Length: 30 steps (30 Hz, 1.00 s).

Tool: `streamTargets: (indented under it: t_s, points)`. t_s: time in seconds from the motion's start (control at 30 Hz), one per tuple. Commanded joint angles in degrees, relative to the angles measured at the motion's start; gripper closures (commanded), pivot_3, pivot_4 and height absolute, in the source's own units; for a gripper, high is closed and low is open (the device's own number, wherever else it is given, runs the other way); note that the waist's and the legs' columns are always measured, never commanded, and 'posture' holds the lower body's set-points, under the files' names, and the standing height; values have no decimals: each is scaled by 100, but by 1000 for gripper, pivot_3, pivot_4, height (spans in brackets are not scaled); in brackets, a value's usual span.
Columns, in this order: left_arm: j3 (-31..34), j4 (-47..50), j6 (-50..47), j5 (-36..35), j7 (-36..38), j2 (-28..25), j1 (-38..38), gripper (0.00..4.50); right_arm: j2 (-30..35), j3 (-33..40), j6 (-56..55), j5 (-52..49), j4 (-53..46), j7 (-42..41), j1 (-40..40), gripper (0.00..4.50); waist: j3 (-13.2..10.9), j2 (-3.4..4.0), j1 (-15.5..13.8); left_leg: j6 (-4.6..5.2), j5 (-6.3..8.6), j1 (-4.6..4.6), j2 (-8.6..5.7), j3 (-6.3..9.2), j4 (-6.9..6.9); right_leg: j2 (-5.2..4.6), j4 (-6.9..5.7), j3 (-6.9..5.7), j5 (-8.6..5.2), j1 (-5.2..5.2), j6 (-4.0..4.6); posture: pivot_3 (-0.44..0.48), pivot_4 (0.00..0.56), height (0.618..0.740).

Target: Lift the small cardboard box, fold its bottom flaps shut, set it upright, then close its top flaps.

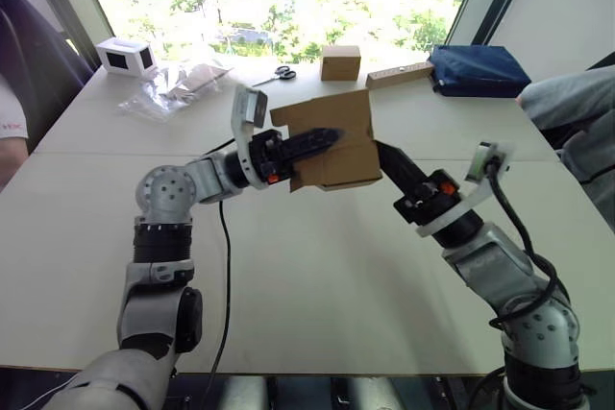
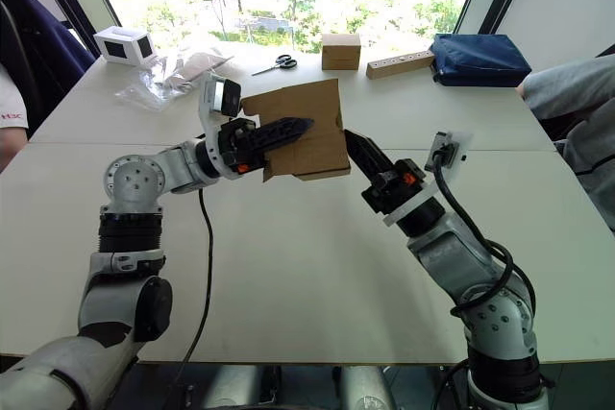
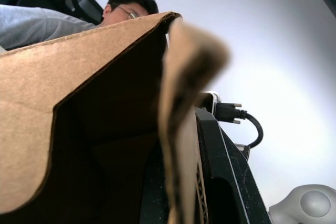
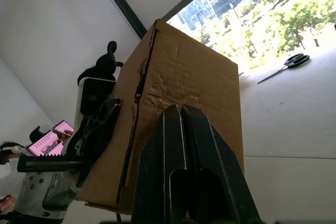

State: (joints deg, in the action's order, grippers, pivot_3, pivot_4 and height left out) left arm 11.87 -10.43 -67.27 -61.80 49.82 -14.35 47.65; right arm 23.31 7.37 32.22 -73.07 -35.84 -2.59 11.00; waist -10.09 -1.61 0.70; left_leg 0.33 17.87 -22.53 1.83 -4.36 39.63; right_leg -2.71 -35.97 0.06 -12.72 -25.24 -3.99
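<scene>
Small cardboard box (image 1: 332, 141) hangs tilted in the air above the white table (image 1: 317, 266), nearer than the smaller brown cube (image 1: 340, 61). Left end effector (image 1: 322, 137) grips one wall, one finger inside. Right end effector (image 4: 181, 116), fingers closed together, presses against the opposite side.

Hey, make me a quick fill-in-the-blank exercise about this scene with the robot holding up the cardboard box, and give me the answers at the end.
1. The small cardboard box is held up off the ____ between the two end effectors.
2. The right end effector has its two black fingers ____ and presses their tips against the box.
3. Far across the white table, a pair of ____ lies beside the smaller brown cube.
4. The left end effector lies across the box's ____ side.

Missing words: table; shut; scissors; left
</scene>
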Motion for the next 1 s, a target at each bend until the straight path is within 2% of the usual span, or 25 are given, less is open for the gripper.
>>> streamTargets:
  t_s: [0.03,0.17,0.3,0.43,0.5,0.67,0.83,1.0]
  points:
    - [-217,57,-27,76,281,-198,316,4500,236,356,-5,-226,-335,-122,-134,4467,0,0,-5,0,0,0,0,0,0,0,0,0,0,0,0,0,150,740]
    - [-461,-102,-82,271,581,-538,566,4500,490,689,-47,-299,-415,-153,-378,4467,-1,-1,-3,0,0,0,0,-1,0,1,0,0,0,0,1,0,150,740]
    - [-941,-183,168,784,1064,-952,823,4500,722,944,-55,-340,-567,-207,-711,4467,-1,-1,4,0,0,3,0,-1,-8,2,2,1,-1,-1,1,0,150,740]
    - [-2332,-156,1083,2307,1454,-1517,1392,4500,1134,1163,76,-120,-816,-279,-1275,4467,-1,-1,-16,0,0,4,-1,-1,-19,5,9,0,-2,-4,3,0,150,740]
    - [-2874,-290,1326,2811,1746,-1670,1686,4500,1220,1128,80,-22,-796,-337,-1385,4467,-1,-1,-22,0,0,1,-2,0,-22,4,19,0,-2,-3,3,0,150,740]
    - [-4371,-279,2683,4328,2874,-2030,2244,4500,1058,815,-10,300,-644,-488,-1235,4467,0,0,3,2,1,-2,-2,-13,-43,2,56,8,-1,-3,2,0,150,740]
    - [-5286,-293,3960,5349,4078,-2205,2597,4500,751,416,-116,819,-418,-670,-990,4467,-1,3,-14,4,2,-32,-2,-8,-53,18,66,4,-2,-28,4,0,150,740]
    - [-5939,-191,4621,5618,4268,-2254,2830,4500,473,164,-234,1249,-269,-787,-830,4467,0,5,-18,5,2,-65,-2,-4,-43,14,70,0,0,-48,1,0,150,740]
